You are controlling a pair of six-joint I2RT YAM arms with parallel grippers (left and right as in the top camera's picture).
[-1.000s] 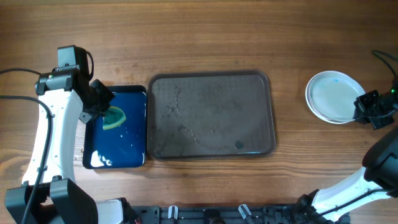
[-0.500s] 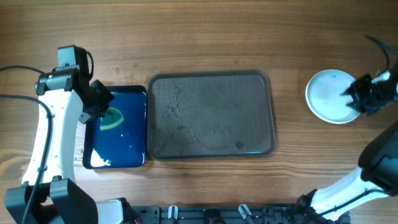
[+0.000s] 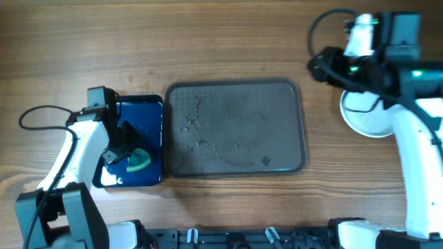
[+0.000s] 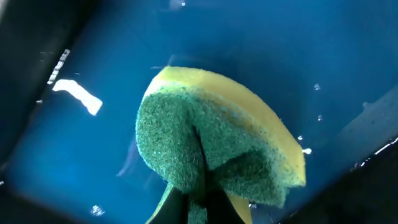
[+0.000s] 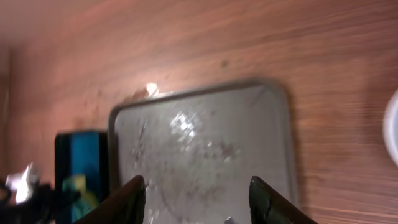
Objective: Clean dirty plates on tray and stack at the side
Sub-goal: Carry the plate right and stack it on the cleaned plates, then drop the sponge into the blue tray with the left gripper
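Observation:
The white plates (image 3: 365, 121) sit stacked on the table right of the tray, partly hidden under my right arm; I cannot tell how many. An edge of them shows in the right wrist view (image 5: 393, 127). The dark brown-grey tray (image 3: 235, 128) holds only water drops and shows in the right wrist view (image 5: 205, 149) too. My right gripper (image 3: 317, 69) hangs above the tray's far right corner, open and empty (image 5: 199, 199). My left gripper (image 3: 128, 153) is shut on the green-and-yellow sponge (image 3: 140, 161), folded between the fingers (image 4: 211, 155) in the blue tray.
A smaller deep-blue tray (image 3: 149, 114) with water in it lies against the big tray's left side; its wet floor fills the left wrist view (image 4: 280, 50). Wooden table (image 3: 228, 34) all around. A black rail runs along the front edge.
My right arm has swung up and left from the plates to above the tray's far right corner. My left gripper has carried the sponge toward the front of the blue tray.

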